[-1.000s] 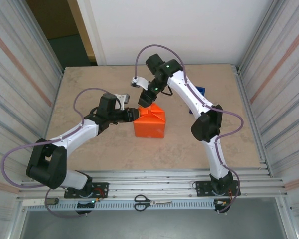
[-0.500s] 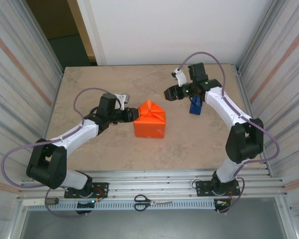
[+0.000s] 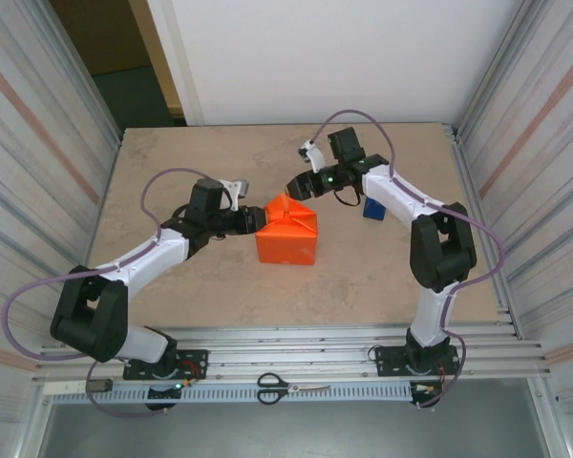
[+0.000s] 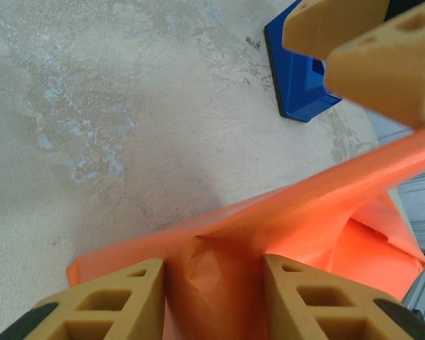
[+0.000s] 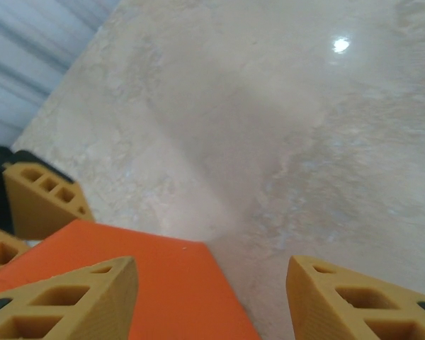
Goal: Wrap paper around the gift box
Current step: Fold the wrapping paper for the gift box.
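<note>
left claw is pinched narrowly on a raised fold of the paper, which sits bundled mid-tabletop, while right claw hangs half open over its far corner, gripping nothing.

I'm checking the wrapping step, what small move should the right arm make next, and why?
Probably ease the right gripper down onto the far peak of the paper. Its jaws stand open just above it, while the left gripper pinches the left fold.

Robot lab cell, aluminium rails, corrugated walls
</note>
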Robot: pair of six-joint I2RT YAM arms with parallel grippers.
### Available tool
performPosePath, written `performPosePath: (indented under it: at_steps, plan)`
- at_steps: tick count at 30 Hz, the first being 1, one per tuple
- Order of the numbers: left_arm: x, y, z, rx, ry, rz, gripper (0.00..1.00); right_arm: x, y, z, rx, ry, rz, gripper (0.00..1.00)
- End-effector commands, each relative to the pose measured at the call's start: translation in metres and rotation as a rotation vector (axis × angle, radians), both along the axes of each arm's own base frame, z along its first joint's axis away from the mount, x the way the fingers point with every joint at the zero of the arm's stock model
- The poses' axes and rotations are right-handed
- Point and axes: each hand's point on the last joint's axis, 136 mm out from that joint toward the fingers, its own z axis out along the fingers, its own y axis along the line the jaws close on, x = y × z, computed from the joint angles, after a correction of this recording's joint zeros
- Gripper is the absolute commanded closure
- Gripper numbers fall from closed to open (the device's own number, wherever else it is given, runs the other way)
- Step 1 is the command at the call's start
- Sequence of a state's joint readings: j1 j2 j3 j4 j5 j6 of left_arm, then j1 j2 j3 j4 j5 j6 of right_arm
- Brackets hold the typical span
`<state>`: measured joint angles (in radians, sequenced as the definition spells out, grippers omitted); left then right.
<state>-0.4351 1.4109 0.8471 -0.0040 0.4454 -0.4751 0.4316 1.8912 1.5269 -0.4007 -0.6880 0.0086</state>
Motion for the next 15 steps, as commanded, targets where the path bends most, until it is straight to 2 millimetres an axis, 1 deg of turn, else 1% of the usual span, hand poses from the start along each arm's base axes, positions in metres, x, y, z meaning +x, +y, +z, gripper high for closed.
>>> performPosePath:
  at_steps: [1, 4, 6, 9, 12, 15]
  plan:
    - [-0.024, 0.002, -0.034, 0.078, 0.133, -0.032, 0.63, -0.02, 0.01, 0.013, 0.056, -0.007, 0.122, 0.44]
    - [-0.023, 0.001, -0.031, 0.074, 0.129, -0.033, 0.63, -0.037, 0.012, 0.017, 0.091, -0.004, 0.187, 0.45]
    - [-0.022, 0.0, -0.029, 0.072, 0.125, -0.036, 0.62, -0.044, 0.011, 0.016, 0.086, -0.006, 0.218, 0.45]
    - [-0.023, 0.0, -0.028, 0.072, 0.121, -0.036, 0.62, -0.046, 0.007, 0.013, 0.071, -0.006, 0.227, 0.45]
    - [-0.023, -0.001, -0.027, 0.068, 0.118, -0.043, 0.62, -0.046, 0.007, 0.013, 0.066, -0.009, 0.246, 0.46]
    - [-0.024, -0.001, -0.027, 0.069, 0.114, -0.053, 0.62, -0.032, 0.01, 0.014, 0.054, -0.01, 0.208, 0.44]
